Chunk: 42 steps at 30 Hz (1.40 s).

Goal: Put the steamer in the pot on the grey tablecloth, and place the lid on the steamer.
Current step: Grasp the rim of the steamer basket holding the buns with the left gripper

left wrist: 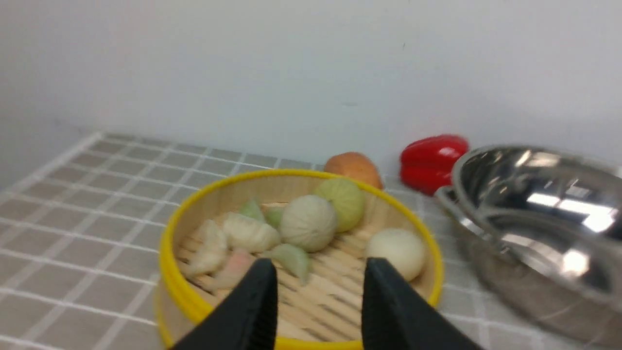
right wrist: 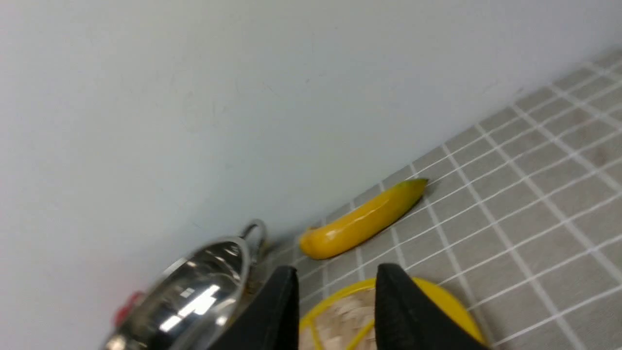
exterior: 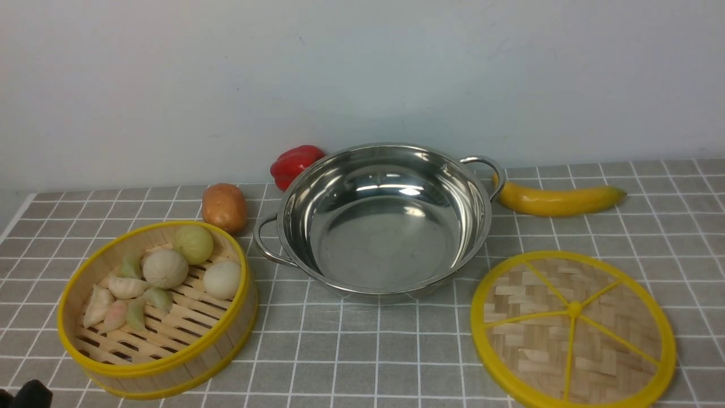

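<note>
Steamer [exterior: 192, 362] sits on the grey tablecloth [exterior: 362, 351] at the robot's left, well apart from the lid [exterior: 572, 328], which lies flat at the right. The pot [exterior: 385, 226] stands between them, farther back. The front view takes in all 3 at once, along with a potato [exterior: 225, 207] just beside the pot's near handle, a red pepper [exterior: 294, 164] behind the pot and a banana [exterior: 558, 199] by its far handle.

Only the wrist views show the tools plainly. The left gripper [left wrist: 320, 265] has its 2 fingers parted with nothing between them, held up short of the steamer. The right gripper [right wrist: 337, 270] is likewise parted and empty, held up short of the lid.

Inside the steamer, 3 round buns and several small dumplings rest on the slatted floor. The pot's bowl shows bare, shiny steel.
</note>
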{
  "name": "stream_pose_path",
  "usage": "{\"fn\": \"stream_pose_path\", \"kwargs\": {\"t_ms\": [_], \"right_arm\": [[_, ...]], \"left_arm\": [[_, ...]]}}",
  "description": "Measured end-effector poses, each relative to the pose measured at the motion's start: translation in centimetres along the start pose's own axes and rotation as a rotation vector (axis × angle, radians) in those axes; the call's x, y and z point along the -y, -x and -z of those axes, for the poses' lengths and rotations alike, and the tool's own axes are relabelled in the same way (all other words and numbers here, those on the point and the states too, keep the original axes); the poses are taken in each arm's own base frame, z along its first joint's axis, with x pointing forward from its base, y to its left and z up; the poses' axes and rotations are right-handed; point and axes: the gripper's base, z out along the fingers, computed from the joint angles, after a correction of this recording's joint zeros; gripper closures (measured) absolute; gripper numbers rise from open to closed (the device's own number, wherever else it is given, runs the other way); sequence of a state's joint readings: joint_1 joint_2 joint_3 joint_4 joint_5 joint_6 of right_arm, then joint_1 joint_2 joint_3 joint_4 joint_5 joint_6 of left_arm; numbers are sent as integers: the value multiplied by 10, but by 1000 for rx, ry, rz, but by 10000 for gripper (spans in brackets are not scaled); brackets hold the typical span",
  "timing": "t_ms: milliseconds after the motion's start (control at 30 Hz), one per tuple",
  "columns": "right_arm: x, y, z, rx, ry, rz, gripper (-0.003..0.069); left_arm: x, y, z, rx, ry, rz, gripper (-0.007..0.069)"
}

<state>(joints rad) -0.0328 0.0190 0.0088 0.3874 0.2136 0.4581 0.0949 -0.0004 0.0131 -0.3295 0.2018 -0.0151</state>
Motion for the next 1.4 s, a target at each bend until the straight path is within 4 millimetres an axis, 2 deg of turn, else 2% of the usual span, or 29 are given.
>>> {"fn": "stream_pose_path", "kwargs": {"t_ms": [67,167,300,633,1000,1267,1400], "right_arm": [[-2,0,0,0,17,-202,416],[-3,0,0,-1,28,-328,416],[-3,1,0,-3,39,-413,416],[-4,3,0,20,55,-423,416],[-6,1,0,-11,71,-422,416],[-8,-3,1,-73,104,-249,416],[-10,-4,1,-97,131,-262,416]], "left_arm": [[3,0,0,0,-31,246,382],[4,1,0,5,-49,370,382],[5,2,0,12,-59,428,382],[2,13,1,135,-59,501,382],[2,14,1,140,-63,556,382],[1,16,1,160,-72,660,382],[1,18,2,187,-72,680,382]]}}
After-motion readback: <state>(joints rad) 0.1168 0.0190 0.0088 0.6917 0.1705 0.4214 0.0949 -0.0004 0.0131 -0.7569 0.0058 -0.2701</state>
